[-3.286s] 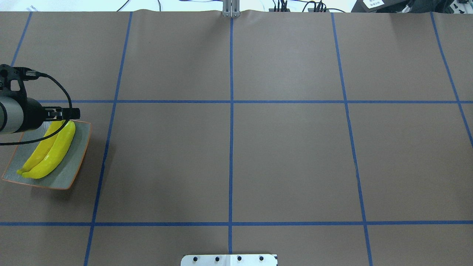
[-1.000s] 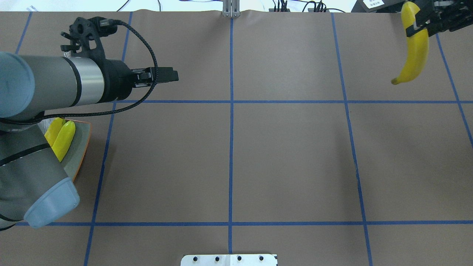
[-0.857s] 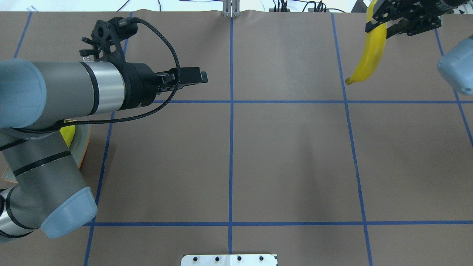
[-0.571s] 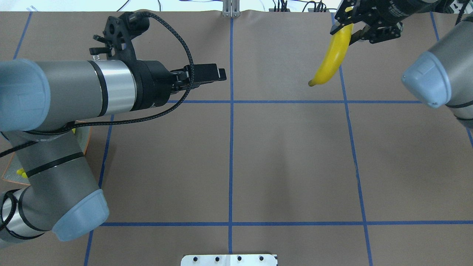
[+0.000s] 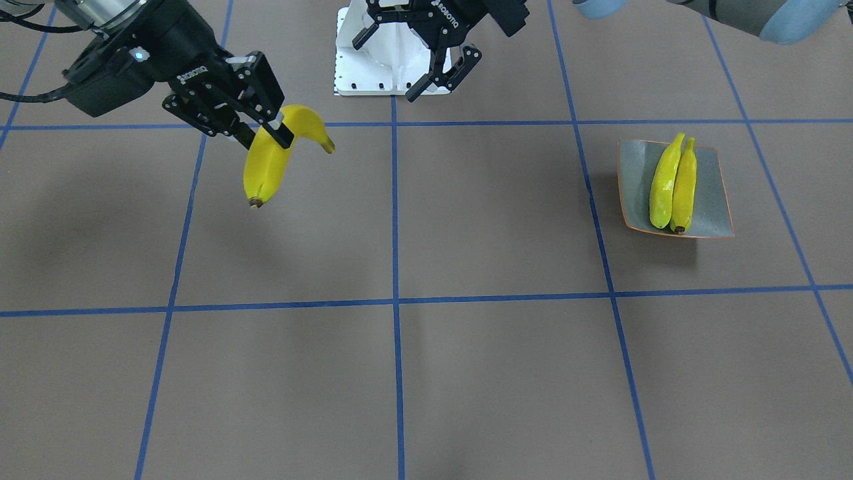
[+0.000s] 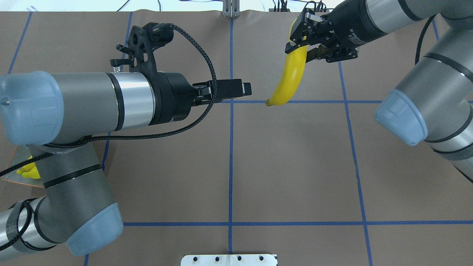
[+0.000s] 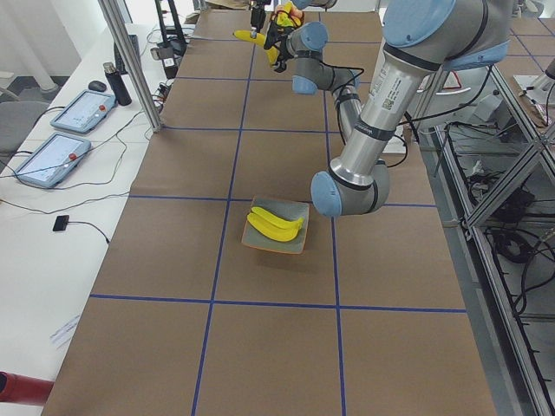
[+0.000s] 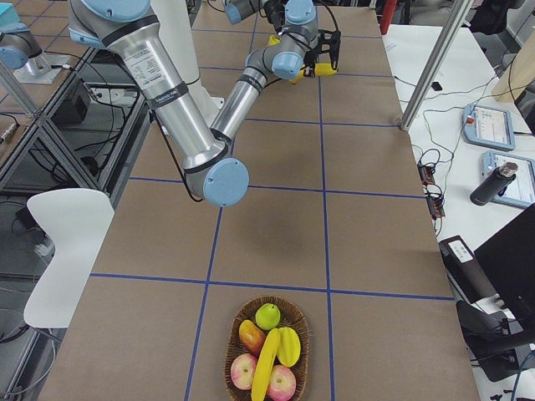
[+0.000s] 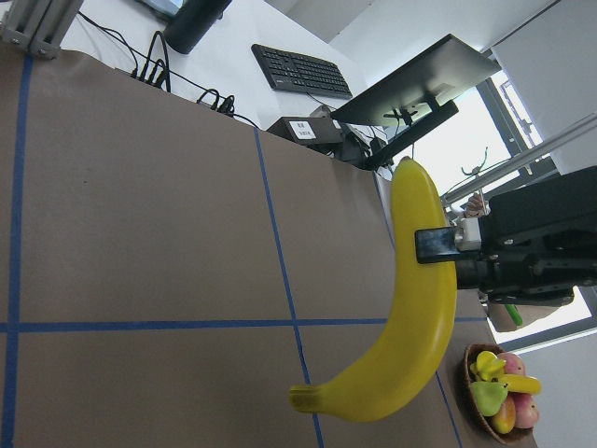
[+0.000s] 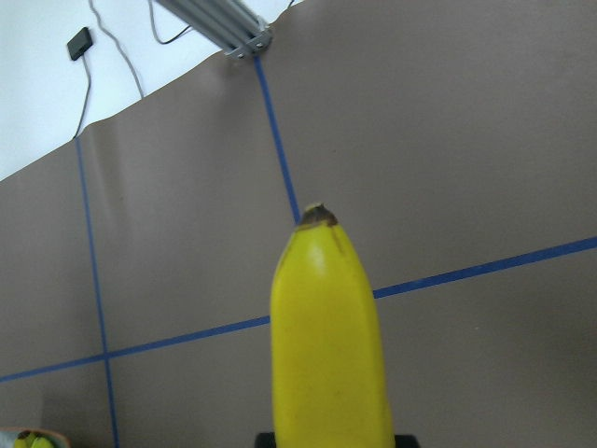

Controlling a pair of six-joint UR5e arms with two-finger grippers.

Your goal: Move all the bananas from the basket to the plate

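We see three bright yellow, curved bananas out of the basket. Two bananas [image 5: 673,183] lie side by side, touching, along the middle of the plate [image 5: 710,203], a square grey-blue dish with a thin orange rim. The third, the held banana [image 6: 292,74], hangs in the air well apart from the plate, out over the brown table [image 6: 295,166] towards the robot's right. Its skin is smooth and glossy, and its small dark tip points down.

The right gripper [image 6: 301,50] pinches this banana across its upper part, one finger on each side, leaving most of the length free below the jaws. The right arm reaches in from the side away from the plate with its elbow bent and its wrist tilted down.

The left gripper [image 5: 436,80] sits between the plate and the held banana, just short of the fruit. Its jaws are spread and hold nothing. The left forearm lies roughly level above the table and points away from the plate. From overhead the left arm hides most of the plate.

The wicker basket [image 8: 303,334] stands at the table end farthest from the plate. One more banana [image 8: 266,366] lies in it among other fruit.
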